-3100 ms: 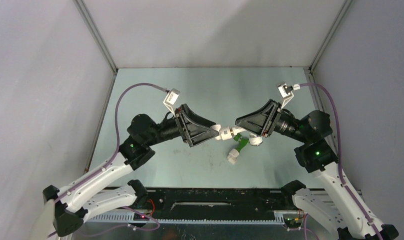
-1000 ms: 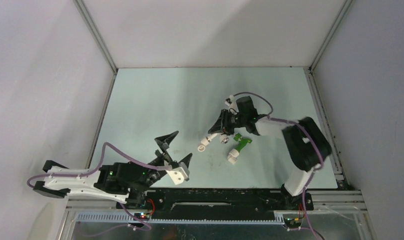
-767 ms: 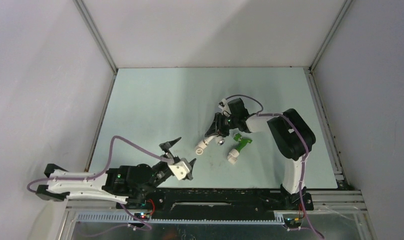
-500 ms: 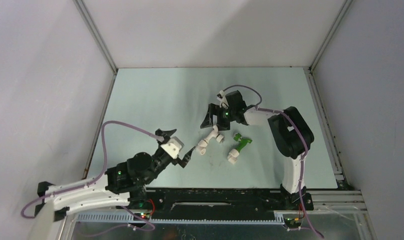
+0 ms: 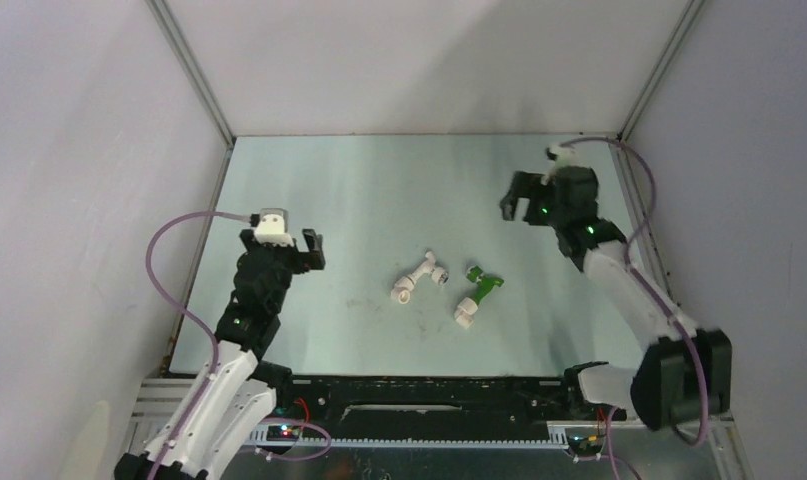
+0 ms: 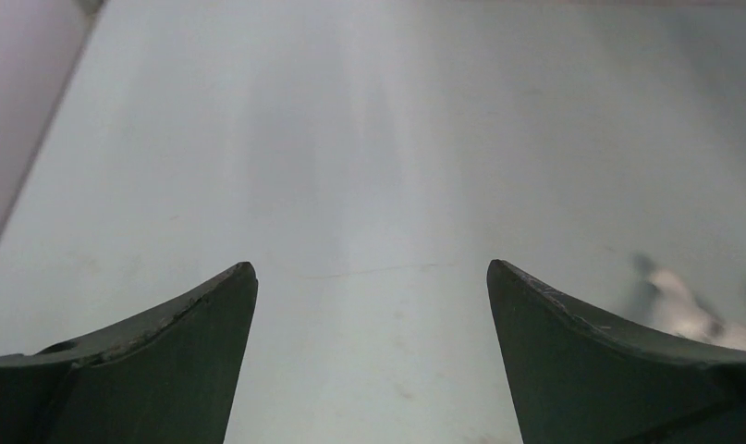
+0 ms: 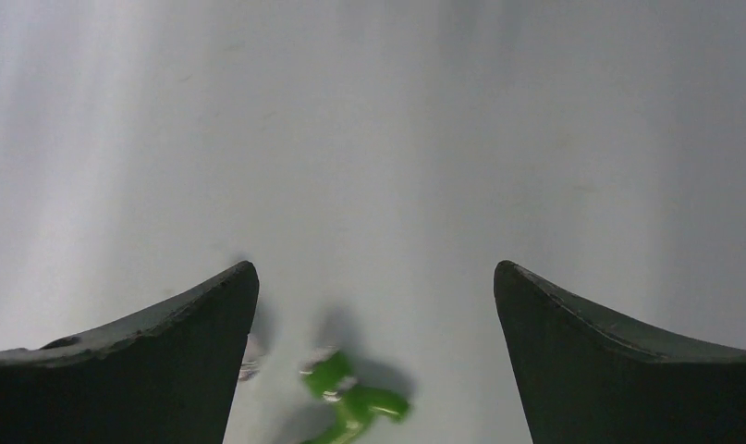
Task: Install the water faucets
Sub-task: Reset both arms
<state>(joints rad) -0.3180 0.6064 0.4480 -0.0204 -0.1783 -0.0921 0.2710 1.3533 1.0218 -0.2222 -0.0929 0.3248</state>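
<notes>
Left gripper (image 6: 369,268): fingers standing wide, holding nothing, hovering over the table's (image 5: 359,180) left side.
Right gripper (image 7: 375,268): fingers gaping wide, empty.
Faucets: green faucet (image 5: 484,287) and white faucet (image 5: 426,274) lying mid-table, near each other.

Pale green flat table (image 5: 359,190), as I view it from above. Near its middle I see a white plastic tap with a grey knob (image 5: 419,279) lying on its side. Just to its right, not touching, lies a bright green plastic tap (image 5: 484,287) joined to a stubby white fitting (image 5: 464,316).
</notes>
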